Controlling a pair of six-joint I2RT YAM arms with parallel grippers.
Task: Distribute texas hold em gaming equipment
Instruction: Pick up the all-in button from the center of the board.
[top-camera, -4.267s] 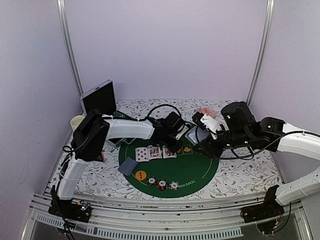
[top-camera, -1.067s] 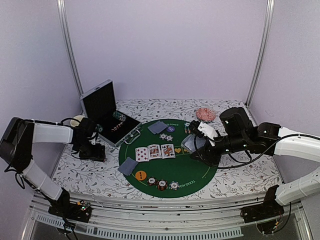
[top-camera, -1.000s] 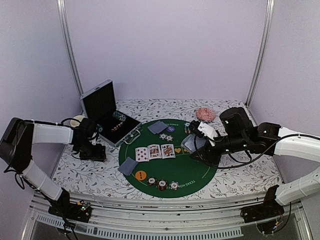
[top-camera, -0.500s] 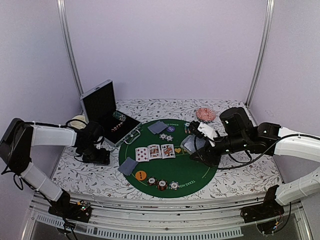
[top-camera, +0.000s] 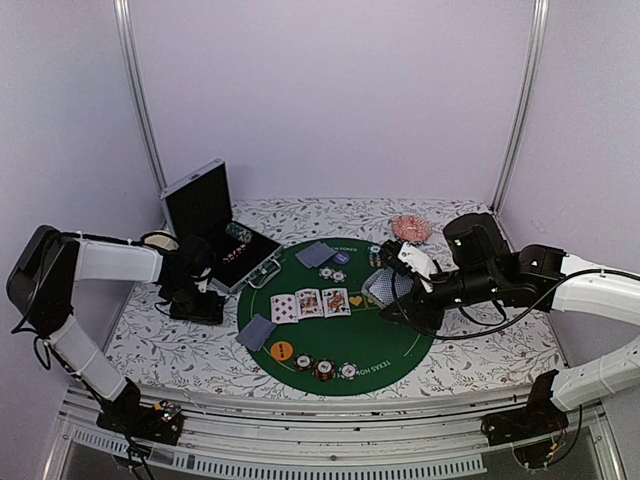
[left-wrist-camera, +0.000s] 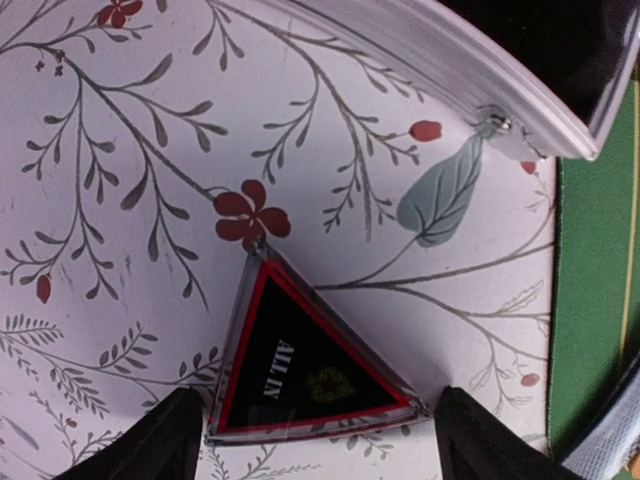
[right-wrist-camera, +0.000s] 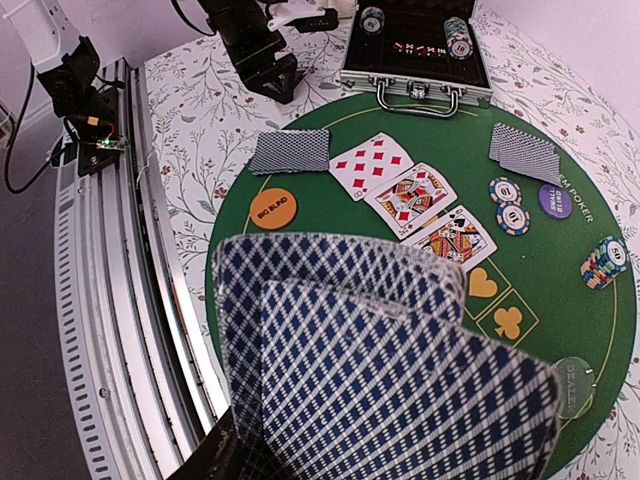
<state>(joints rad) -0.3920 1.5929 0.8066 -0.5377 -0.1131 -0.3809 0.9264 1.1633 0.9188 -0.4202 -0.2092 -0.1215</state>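
Note:
A dark triangular "ALL IN" marker (left-wrist-camera: 310, 370) lies flat on the floral cloth. My left gripper (left-wrist-camera: 318, 452) hangs over it, closed on the marker, a finger against each end of its base. In the top view the left gripper (top-camera: 196, 303) is just left of the green mat (top-camera: 400, 345). My right gripper (top-camera: 398, 290) is shut on a deck of blue-checked cards (right-wrist-camera: 390, 370), held above the mat's right side. On the mat lie three face-up cards (top-camera: 310, 303), two face-down pairs (top-camera: 257, 331) (top-camera: 315, 254), an orange disc (top-camera: 281, 351), a purple disc (top-camera: 342, 258) and striped chips (top-camera: 325, 368).
An open metal chip case (top-camera: 215, 225) stands at the back left, its rim (left-wrist-camera: 470, 75) close above the marker. A white mug (top-camera: 155, 241) sits left of the case. A pink dish (top-camera: 411, 228) is at the back right. A pale disc (right-wrist-camera: 573, 378) and a chip stack (right-wrist-camera: 607, 260) sit on the mat.
My left gripper has slid only slightly right along the cloth, towards the case's front corner. The right gripper with the deck has barely moved.

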